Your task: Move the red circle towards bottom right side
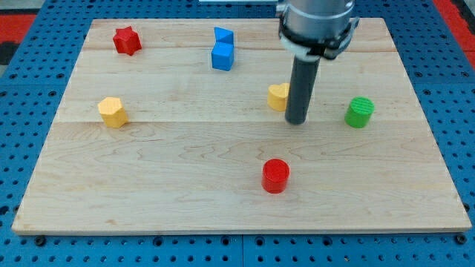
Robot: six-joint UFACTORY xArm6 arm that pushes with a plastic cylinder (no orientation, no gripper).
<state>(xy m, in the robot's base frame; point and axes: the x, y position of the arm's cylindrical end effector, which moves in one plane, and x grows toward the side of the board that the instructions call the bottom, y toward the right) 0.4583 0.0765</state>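
The red circle [275, 176], a short smooth cylinder, is seen standing upright on its flat end, low on the pale wooden board [148, 193] and slightly right of centre; no sideways direction is shown by its round form. My tip [297, 121] is set above it in the view, well apart, touching or just beside a yellow block [278, 96] partly hidden by the dark rod. No jaws are carried. A ridged green cylinder [359, 112] is placed near the right.

The red circle [275, 176], a short upright cylinder, stood flat on the board, well below my tip [297, 121] and slightly toward the view's left, apart from it.
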